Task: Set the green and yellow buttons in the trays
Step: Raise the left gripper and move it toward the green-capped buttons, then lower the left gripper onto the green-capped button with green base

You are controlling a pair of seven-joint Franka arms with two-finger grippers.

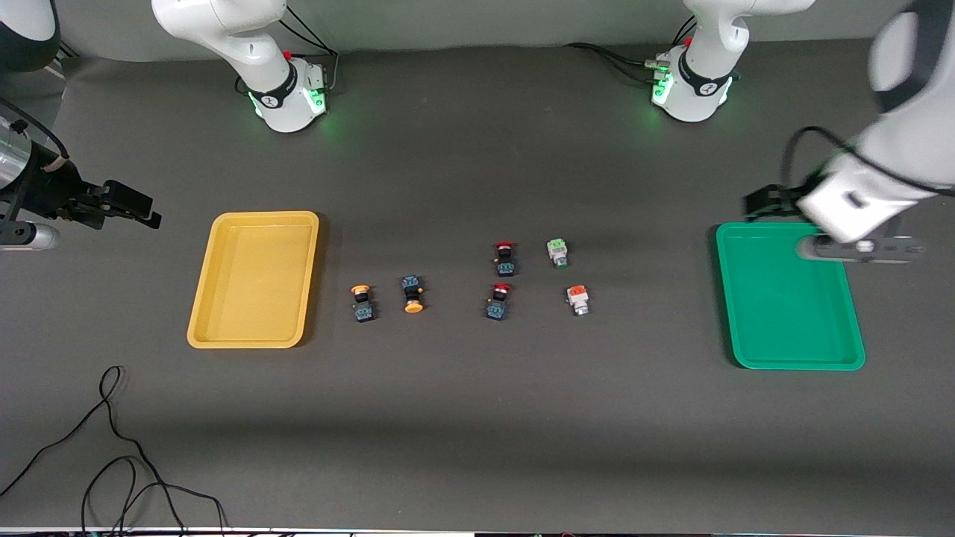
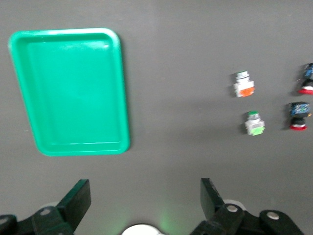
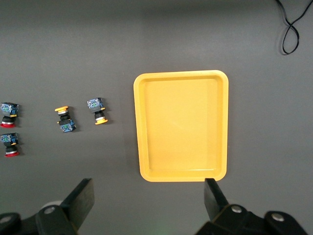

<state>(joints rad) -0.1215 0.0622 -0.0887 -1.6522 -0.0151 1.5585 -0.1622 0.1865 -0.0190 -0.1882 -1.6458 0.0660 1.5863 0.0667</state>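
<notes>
The yellow tray (image 1: 254, 280) lies toward the right arm's end and the green tray (image 1: 791, 298) toward the left arm's end, both empty. Between them lie two yellow-capped buttons (image 1: 362, 302) (image 1: 412, 293), a pale-green-topped white button (image 1: 556, 252) and an orange-topped white button (image 1: 577, 299). My left gripper (image 1: 761, 203) (image 2: 145, 196) hangs open and empty high over the green tray's rim (image 2: 122, 88). My right gripper (image 1: 138, 209) (image 3: 149, 196) hangs open and empty over the table beside the yellow tray (image 3: 181, 127). The yellow-capped buttons also show in the right wrist view (image 3: 63, 119) (image 3: 98, 110).
Two red-capped black-blue switches (image 1: 504, 257) (image 1: 498, 300) lie between the yellow-capped pair and the white pair. A black cable (image 1: 112, 447) loops on the table nearer the front camera than the yellow tray. The arm bases (image 1: 287, 93) (image 1: 690, 89) stand along the table's edge.
</notes>
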